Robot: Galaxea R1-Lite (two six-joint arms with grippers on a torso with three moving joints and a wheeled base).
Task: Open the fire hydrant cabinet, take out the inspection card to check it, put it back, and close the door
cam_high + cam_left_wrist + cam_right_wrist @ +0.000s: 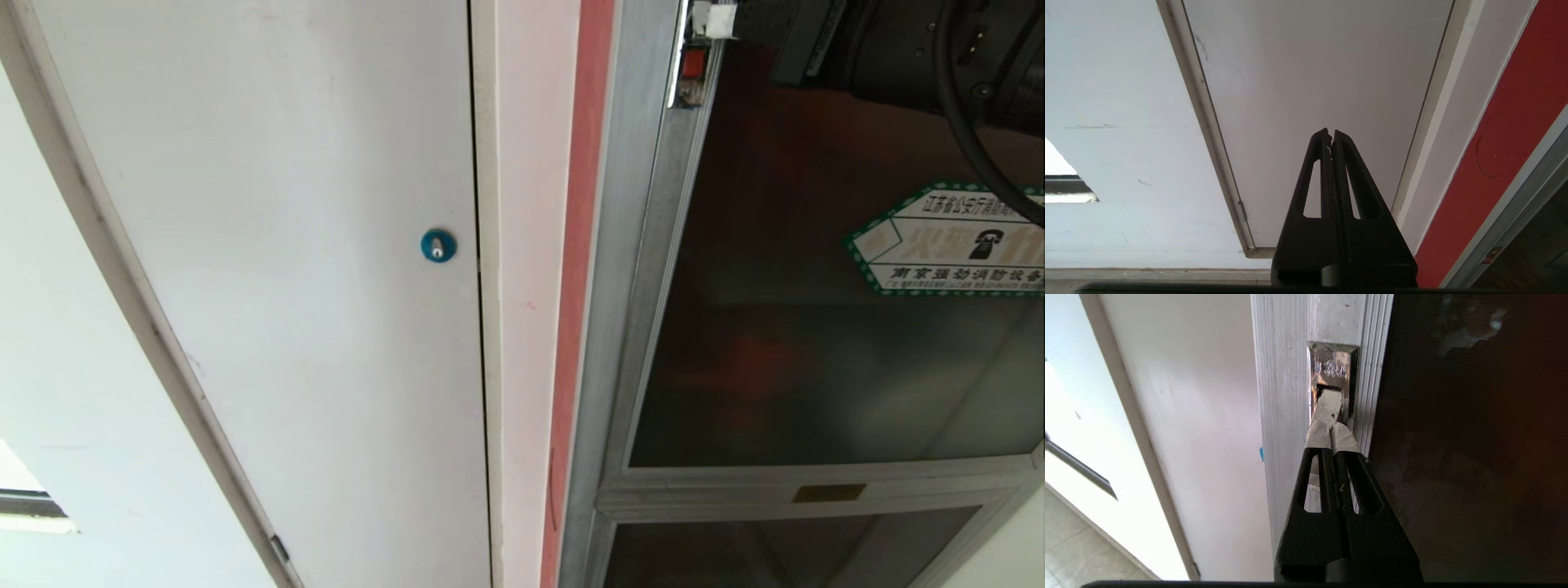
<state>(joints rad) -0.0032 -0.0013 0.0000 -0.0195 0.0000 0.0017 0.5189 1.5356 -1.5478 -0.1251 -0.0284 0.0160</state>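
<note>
Right gripper (1331, 418), jaws closed with taped tips in the shiny metal latch recess (1333, 375) of the aluminium-framed dark glass door (1453, 457); tips risked slipping out if pulled obliquely, leaving door shut.

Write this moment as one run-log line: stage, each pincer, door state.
stage: opening door | right pincer: shut, taped tips in latch recess of door | left pincer: shut, idle before white door | door: closed
</note>
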